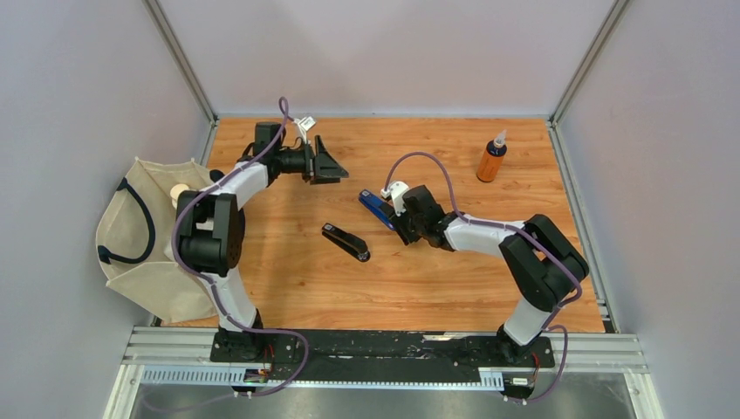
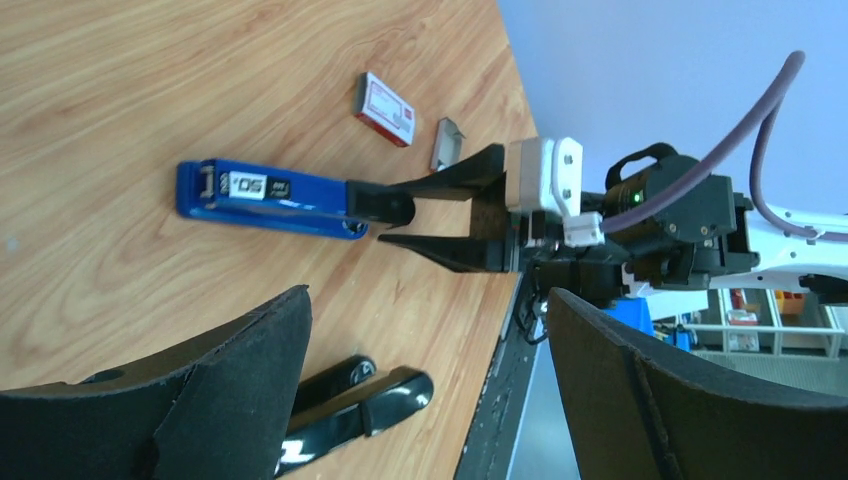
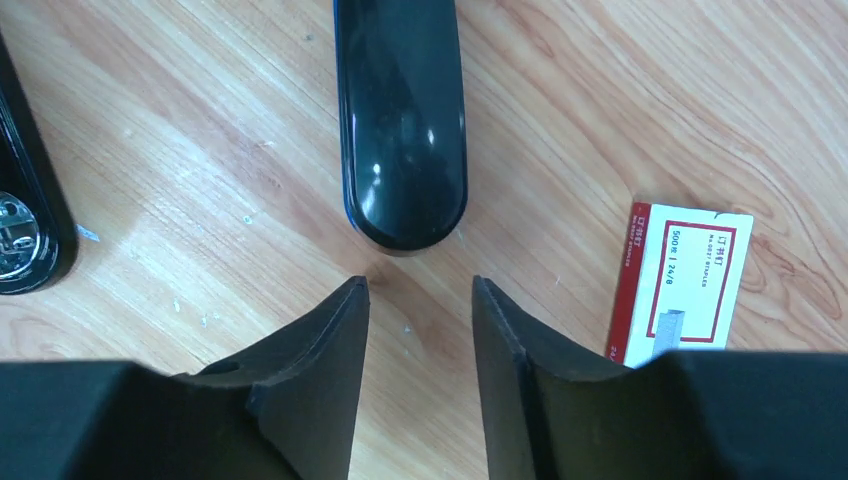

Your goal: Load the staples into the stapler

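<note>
Now the right pincer [image 3: 420,285], half open and empty, sits at the right end of the blue stapler [image 2: 260,195]; the left pincer [image 2: 428,300] is wide open. The staples box [image 2: 385,108] lies nearby; better to open the stapler fully first.

The blue stapler [image 2: 265,200] lies flat on the wooden table [image 2: 120,90]. The right gripper [image 2: 392,215] sits at its dark end, jaws parted. Beyond lie the staple box [image 2: 385,108] and, just beside it, the grey staple strip [image 2: 447,145]. The black stapler [image 2: 355,400] lies in the foreground. The left gripper [image 2: 428,300] is spread wide, holding nothing.
</note>
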